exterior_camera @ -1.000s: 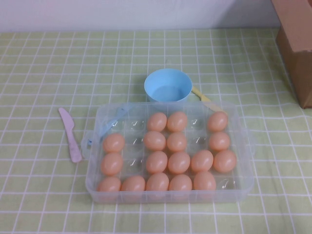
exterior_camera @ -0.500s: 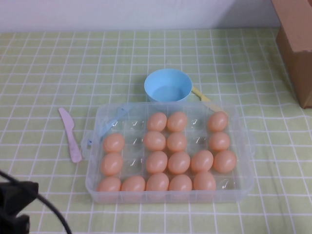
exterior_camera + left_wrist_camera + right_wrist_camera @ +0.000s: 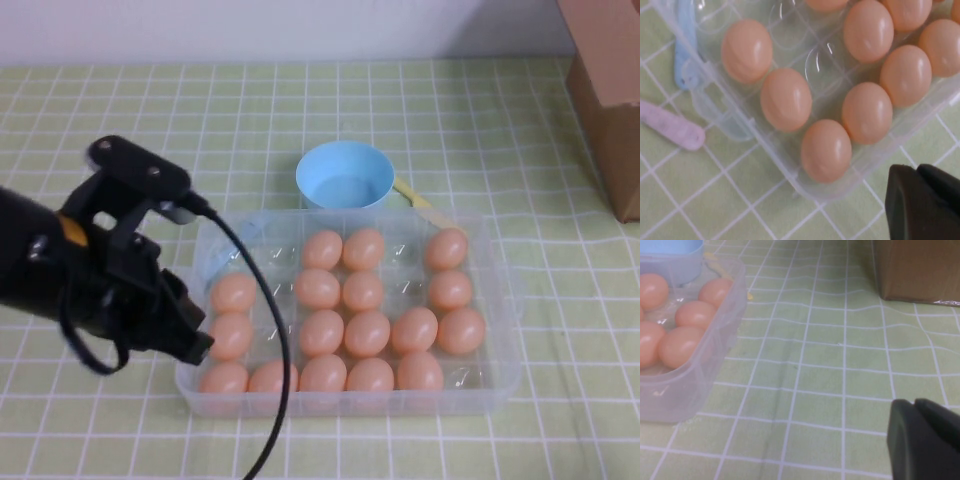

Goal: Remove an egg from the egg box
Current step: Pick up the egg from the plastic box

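High view: the left arm is reaching in over the counter (image 3: 90, 430), its left tool (image 3: 190, 345) hanging at the left wall of the egg box (image 3: 505, 300), close to the near-left corner. Whether this tool is open or closed cannot be told here. The box is lying lengthwise near the counter's front edge, its eggs sitting in moulded cups; the egg (image 3: 231, 336) in the leftmost column is lying just beside the tool. A light-blue bowl (image 3: 345, 175) is touching the far wall of the box, and a cardboard box (image 3: 610, 90) is standing well apart at the far right. Open checked cloth is lying to the right of the egg box and beyond the bowl.

Left wrist view: the dark left tool (image 3: 925, 202) is showing beyond the corner of the egg box (image 3: 715, 95), its two fingers lying together, closed on nothing. The egg (image 3: 785, 99) is resting in its cup near the wall. A pale blue clasp (image 3: 685, 45) and a pink plastic knife (image 3: 670, 127) are lying just outside that wall.

Right wrist view: the right tool (image 3: 925, 442), fingers closed and empty, is hovering over bare cloth, well apart from the egg box (image 3: 715, 340) and the cardboard box (image 3: 915, 267).
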{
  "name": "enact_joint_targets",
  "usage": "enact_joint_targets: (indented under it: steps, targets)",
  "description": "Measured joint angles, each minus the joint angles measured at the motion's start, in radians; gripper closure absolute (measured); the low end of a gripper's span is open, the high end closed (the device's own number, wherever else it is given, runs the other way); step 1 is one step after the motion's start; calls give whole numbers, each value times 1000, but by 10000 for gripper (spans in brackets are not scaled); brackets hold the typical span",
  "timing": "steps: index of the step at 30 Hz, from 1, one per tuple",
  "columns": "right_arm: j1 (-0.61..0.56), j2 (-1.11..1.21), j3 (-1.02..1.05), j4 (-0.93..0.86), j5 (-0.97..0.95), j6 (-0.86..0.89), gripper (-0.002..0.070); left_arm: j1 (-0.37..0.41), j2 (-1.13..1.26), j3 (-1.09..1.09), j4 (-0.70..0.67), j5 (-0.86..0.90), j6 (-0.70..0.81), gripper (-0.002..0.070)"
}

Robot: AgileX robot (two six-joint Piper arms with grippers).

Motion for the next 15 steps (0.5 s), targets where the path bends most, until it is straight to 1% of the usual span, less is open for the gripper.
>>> enact_joint_targets:
  steps: [4,8,10,12,13,15]
  targets:
    - [0,0,0,0,0,0,694,-67,128,-79,39,-16,-12,679]
    - [0,0,0,0,0,0,694,-111,238,-149,53,-17,-14,679]
    - [0,0,0,0,0,0,694,-123,296,-193,58,-18,-14,667]
    - [0,0,0,0,0,0,694,-137,351,-237,60,-18,-14,618]
    - [0,0,0,0,0,0,694,-143,377,-259,62,-16,-14,575]
    - [0,0,0,0,0,0,694,-151,418,-293,62,-14,-14,454]
